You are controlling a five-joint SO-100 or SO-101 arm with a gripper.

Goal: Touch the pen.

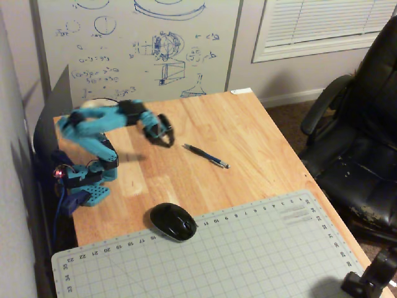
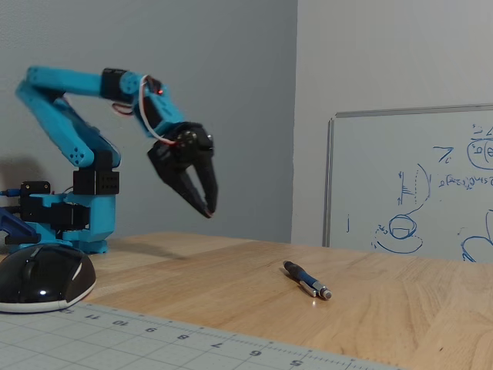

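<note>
gripper (image 2: 206,210) up in the air, holding nothing, fingers pretty much together, tips pointing down | pen (image 1: 206,156) flat on the wood table (image 1: 248,130), just off the gripper's 4 o'clock in the high fixed view, not touching | mouse (image 1: 173,221) at pen's 7 o'clock, by the cutting mat (image 1: 236,254)

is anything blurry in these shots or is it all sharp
In the high fixed view the arm and gripper are motion-smeared, while the pen and mouse stay crisp; in the low fixed view the gripper looks a bit blurred too.
</note>
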